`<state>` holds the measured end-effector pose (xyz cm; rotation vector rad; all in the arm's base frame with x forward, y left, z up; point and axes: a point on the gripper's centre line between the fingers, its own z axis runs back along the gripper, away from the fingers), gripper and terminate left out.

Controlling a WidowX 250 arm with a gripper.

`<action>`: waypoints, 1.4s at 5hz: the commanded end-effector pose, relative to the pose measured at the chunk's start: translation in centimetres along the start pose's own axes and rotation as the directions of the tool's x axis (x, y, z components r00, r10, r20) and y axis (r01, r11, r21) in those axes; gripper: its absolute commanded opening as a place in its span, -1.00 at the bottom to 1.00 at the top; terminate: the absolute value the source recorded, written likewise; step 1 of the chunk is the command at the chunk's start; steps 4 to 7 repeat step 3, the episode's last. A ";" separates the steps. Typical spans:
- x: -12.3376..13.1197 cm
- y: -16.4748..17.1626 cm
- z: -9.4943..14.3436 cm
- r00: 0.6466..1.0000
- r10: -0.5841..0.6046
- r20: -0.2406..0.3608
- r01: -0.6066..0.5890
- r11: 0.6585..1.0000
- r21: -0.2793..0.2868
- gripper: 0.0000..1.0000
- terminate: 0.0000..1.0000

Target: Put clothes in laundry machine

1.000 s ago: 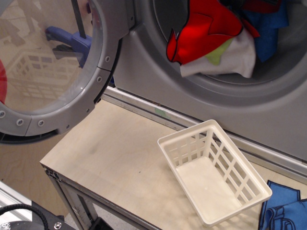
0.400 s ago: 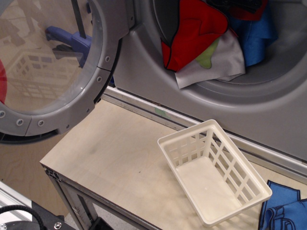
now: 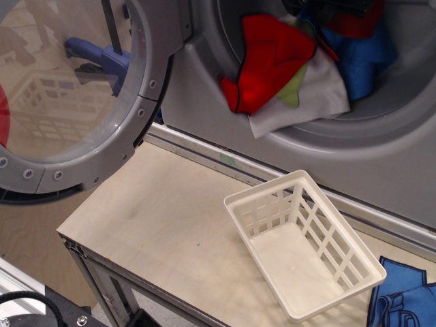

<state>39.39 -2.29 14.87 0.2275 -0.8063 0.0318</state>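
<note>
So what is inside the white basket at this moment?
The white basket holds nothing: its bare floor shows. The clothes hang at the laundry machine opening. The drum further in is covered by them.

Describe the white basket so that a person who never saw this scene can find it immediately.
Start at the big grey washing machine with its round door swung open. On the wooden table right below its opening sits the basket. It is white plastic with slotted sides and empty, unlike the blue fabric beside it.

Clothes fill the drum mouth; basket and door flank bare tabletop.
</note>
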 end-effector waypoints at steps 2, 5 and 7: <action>-2.9 1.0 7.2 0.999 -0.040 0.021 0.042 0.993 -0.115 1.00 -1.00; -3.4 0.9 7.7 0.999 -0.049 0.003 0.049 0.989 -0.140 1.00 1.00; -3.4 0.9 7.7 0.999 -0.049 0.003 0.049 0.989 -0.140 1.00 1.00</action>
